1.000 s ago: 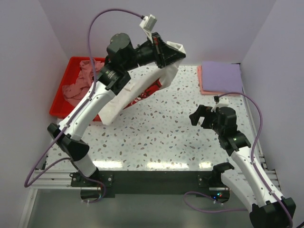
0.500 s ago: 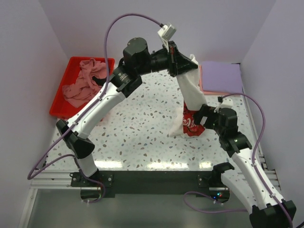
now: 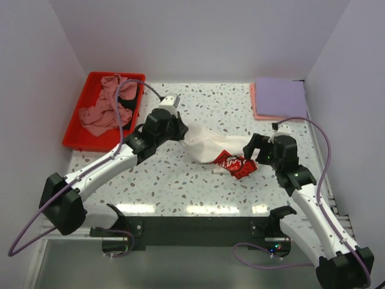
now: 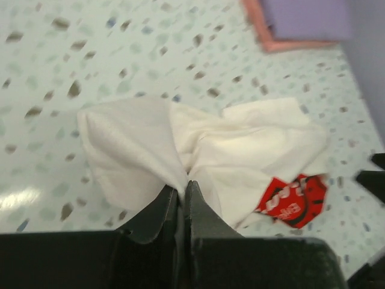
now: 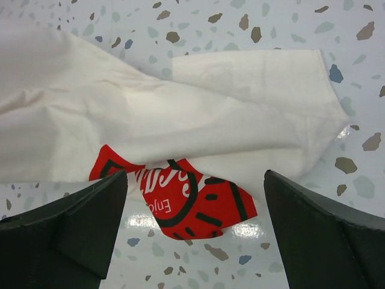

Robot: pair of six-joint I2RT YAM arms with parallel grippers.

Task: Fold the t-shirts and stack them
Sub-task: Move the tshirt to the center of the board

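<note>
One limp white t-shirt [image 3: 203, 143]: we are pinching its bunch with left end effector [image 4: 182, 188]; right end effector [image 5: 194, 178] spread above printed corner, likeliest hold.

Lab booth: plain walls [image 3: 198, 42] enclose a speckled table [image 3: 180, 180].

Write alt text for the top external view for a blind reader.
The left gripper, shut on a crumpled white t-shirt with a red print, holds it on the speckled table; the open right gripper hovers beside the print. A red tray of pink t-shirts sits back left, a folded lavender t-shirt back right.
</note>
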